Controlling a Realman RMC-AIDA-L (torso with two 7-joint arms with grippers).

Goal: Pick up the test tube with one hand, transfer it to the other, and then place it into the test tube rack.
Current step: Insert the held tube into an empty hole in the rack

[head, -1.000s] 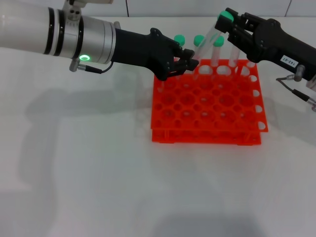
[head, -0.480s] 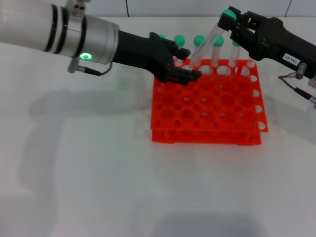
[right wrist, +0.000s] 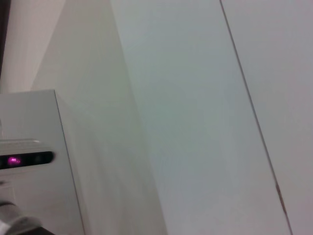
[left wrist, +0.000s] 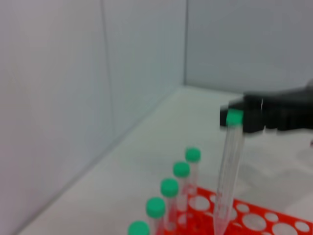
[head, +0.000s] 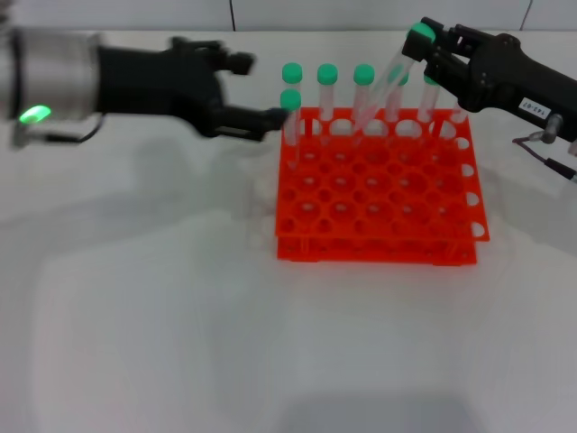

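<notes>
Left hand [head: 261, 90] has pulled back from the test tube rack [head: 379, 194], fingers apart, while right hand [head: 431, 56] keeps gripping the test tube [head: 389, 81].

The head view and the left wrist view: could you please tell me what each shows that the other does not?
Only the head view shows the left gripper, open and apart from the tubes, and the whole test tube rack. Only the left wrist view shows the wall corner behind the table. Both show the right gripper shut on the tilted test tube's green cap, and a row of green-capped tubes standing in the rack.
</notes>
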